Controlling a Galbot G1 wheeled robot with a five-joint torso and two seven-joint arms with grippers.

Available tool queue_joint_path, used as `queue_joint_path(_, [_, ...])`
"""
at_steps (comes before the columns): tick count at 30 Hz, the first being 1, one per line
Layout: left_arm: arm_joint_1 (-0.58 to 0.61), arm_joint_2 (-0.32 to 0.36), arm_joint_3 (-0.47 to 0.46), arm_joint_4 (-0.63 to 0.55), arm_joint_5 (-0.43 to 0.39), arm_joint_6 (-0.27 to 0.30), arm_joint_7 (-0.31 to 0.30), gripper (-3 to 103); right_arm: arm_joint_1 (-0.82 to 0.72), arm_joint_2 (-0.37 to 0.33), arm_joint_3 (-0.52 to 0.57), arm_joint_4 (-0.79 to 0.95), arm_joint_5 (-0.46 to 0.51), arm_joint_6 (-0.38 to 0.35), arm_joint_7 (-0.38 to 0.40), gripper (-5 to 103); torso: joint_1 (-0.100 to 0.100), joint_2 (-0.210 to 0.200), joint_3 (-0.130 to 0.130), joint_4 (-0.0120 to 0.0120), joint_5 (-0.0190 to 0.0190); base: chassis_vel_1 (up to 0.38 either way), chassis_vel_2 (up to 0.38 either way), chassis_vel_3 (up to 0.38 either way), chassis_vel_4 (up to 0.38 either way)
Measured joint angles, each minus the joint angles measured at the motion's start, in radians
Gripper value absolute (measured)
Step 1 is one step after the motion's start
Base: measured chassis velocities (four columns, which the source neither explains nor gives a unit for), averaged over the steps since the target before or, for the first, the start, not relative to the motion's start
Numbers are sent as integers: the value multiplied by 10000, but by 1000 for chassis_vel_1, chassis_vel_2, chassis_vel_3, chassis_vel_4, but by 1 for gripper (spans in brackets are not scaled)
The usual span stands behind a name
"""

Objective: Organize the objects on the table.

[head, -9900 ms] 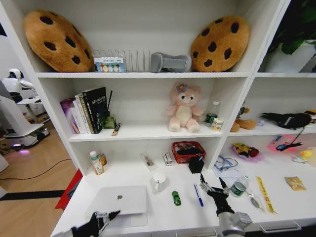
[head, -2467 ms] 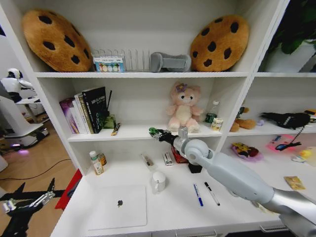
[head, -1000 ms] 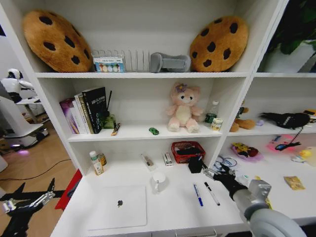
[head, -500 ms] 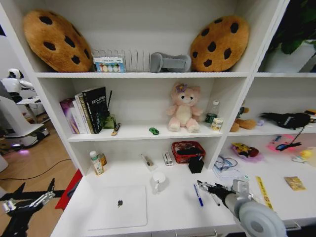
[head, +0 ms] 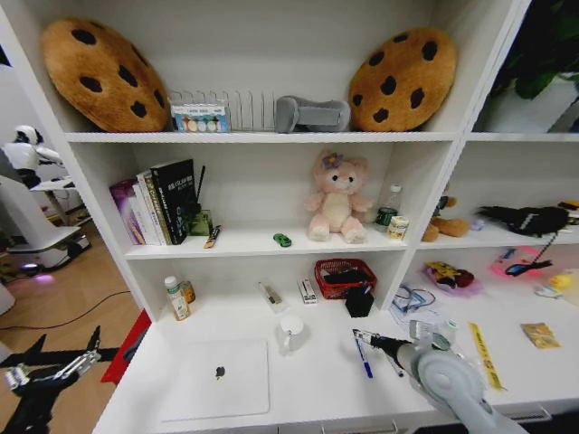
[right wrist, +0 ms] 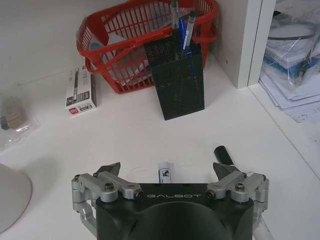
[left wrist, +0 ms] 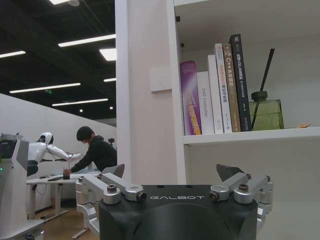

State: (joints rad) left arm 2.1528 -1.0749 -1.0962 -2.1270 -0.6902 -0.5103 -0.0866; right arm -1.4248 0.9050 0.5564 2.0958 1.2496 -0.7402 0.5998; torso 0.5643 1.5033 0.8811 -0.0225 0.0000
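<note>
The white table [head: 298, 389] runs under the shelving; the right end effector [head: 360, 337], spread wide, hovers over the blue pen [head: 364, 354], whose length runs between its fingertips; left end effector [head: 50, 369] idles wide off the table's left end.

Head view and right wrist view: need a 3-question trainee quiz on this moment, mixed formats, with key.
1. True or false: the tiny green toy car stands on the long white desk top.
2. The open right gripper hovers over: A) the thin blue pen B) the white mug C) the black mesh pen holder.
3. Fill in: the silver laptop lies with its lid ___.

Key: 1 false, it sits on the white middle shelf beside the pink plush toy; 2 A; 3 closed.
</note>
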Motion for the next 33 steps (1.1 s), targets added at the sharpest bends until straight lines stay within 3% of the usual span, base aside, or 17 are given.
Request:
queue_joint_path(12, [0, 0, 0, 0, 0, 0, 0, 100, 1179, -22, -1461, -1473, -827, 31, -306, 101, 0, 0, 0, 0, -1, 0, 0, 0, 0])
queue_joint_path(15, [0, 0, 0, 0, 0, 0, 0, 100, 1444, -53, -1838, -1601, -997, 35, -325, 89, 0, 0, 0, 1, -1, 0, 0, 0, 0])
queue_joint_path(18, [0, 0, 0, 0, 0, 0, 0, 100, 1490, -70, -1942, -1615, -1048, 37, -333, 84, 0, 0, 0, 0, 0, 0, 0, 0, 0])
queue_joint_path(24, [0, 0, 0, 1, 0, 0, 0, 100, 1503, -198, -2216, -1586, -1341, 61, -334, 57, -1, 1, -2, -1, -3, 0, 0, 0, 0])
queue_joint_path(27, [0, 0, 0, 0, 0, 0, 0, 100, 1456, -271, -2239, -1519, -1381, 61, -334, 51, 0, 0, -2, 0, -1, 0, 0, 0, 0])
queue_joint_path(29, [0, 0, 0, 0, 0, 0, 0, 100, 1381, -327, -2245, -1442, -1397, 60, -334, 40, 0, 0, -1, 0, 0, 0, 0, 0, 0])
queue_joint_path(33, [0, 0, 0, 0, 0, 0, 0, 100, 1286, -362, -2244, -1410, -1467, 61, -334, 30, -1, 0, -2, 0, -1, 0, 0, 0, 0])
